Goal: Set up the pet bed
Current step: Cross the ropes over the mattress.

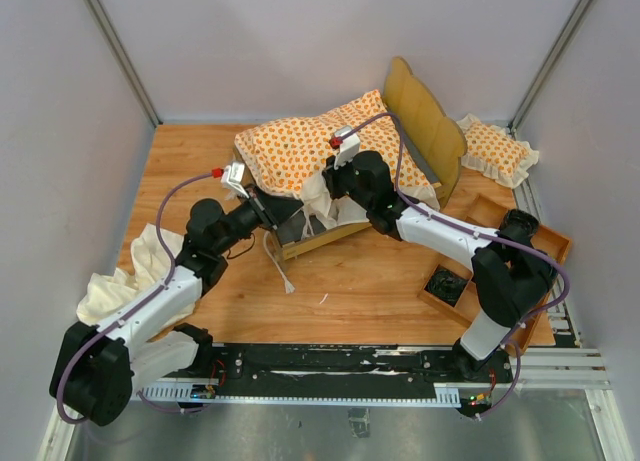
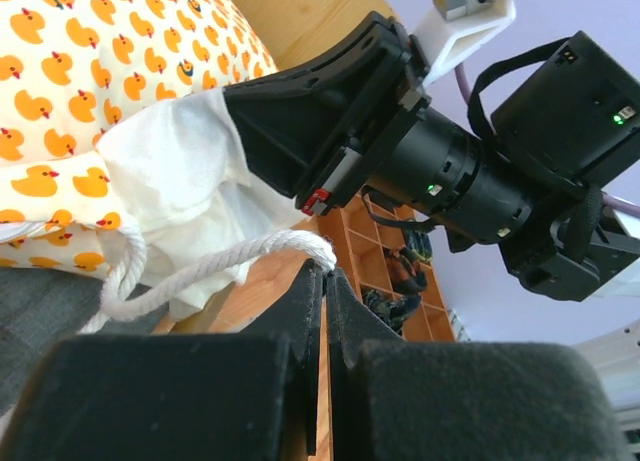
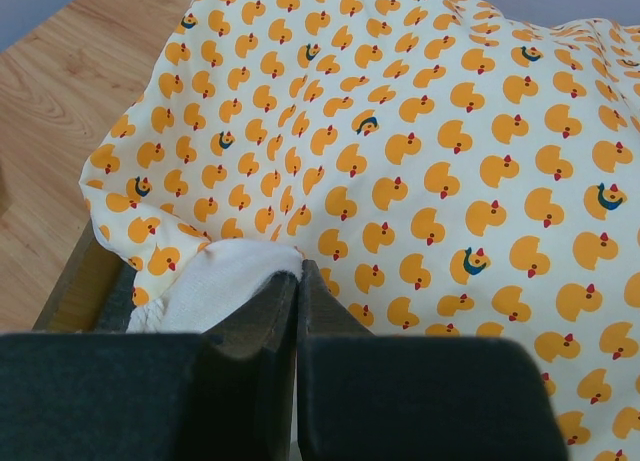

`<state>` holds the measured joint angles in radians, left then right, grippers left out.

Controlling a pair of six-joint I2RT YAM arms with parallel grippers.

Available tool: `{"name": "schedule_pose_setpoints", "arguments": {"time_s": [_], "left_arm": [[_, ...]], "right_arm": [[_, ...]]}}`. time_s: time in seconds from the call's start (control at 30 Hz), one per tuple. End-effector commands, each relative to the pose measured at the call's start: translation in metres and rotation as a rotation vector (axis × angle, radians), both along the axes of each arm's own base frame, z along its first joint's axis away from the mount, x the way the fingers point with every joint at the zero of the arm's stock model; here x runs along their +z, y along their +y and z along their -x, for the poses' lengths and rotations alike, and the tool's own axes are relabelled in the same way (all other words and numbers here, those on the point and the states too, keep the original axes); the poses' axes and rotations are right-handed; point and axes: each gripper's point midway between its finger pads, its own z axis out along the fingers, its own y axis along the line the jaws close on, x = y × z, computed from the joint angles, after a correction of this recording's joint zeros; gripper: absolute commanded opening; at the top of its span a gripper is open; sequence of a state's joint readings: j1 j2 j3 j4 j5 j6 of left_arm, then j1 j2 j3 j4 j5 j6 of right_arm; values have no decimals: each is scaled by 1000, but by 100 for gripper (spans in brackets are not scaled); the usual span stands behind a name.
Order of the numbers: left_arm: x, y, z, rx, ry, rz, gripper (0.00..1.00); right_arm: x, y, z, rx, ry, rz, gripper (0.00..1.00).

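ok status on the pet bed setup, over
Both shut: left end effector on tie string, right end effector on cream ruffle. Not flat: cushion heaped over bed frame. Off to the side: small pillow.

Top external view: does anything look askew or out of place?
Yes. The cushion sits crooked on the bed frame, humped up and overhanging the foot end rather than lying flat inside. Its cream ruffle is bunched at the near edge, and a tie string trails onto the table.
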<state>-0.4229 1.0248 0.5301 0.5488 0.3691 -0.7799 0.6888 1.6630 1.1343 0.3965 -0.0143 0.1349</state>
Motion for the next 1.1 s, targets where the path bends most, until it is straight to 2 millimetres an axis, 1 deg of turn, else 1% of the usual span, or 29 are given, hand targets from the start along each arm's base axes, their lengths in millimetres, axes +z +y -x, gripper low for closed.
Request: {"name": "schedule_pose_setpoints", "arguments": {"time_s": [0.0, 0.2, 0.37, 0.47, 0.67, 0.9, 1.07], "left_arm": [[-7, 1, -2, 23, -15, 1, 0], [-23, 2, -11, 46, -6, -31, 0], [-30, 3, -17, 65, -8, -57, 0], [-36, 2, -18, 60, 5, -65, 0], [-56, 5, -19, 80, 27, -95, 0], [-72, 8, -15, 90, 57, -118, 0], [-90, 14, -13, 119, 100, -131, 0]], "right_arm": [[8, -1, -10, -19, -18, -31, 0], [8, -3, -9, -21, -19, -30, 0], [8, -3, -9, -21, -22, -28, 0], [8, -4, -9, -22, -22, -25, 0], [7, -3, -10, -21, -24, -22, 0], [2, -1, -10, -6, -16, -13, 0], [-9, 6, -7, 36, 23, 12, 0]]}}
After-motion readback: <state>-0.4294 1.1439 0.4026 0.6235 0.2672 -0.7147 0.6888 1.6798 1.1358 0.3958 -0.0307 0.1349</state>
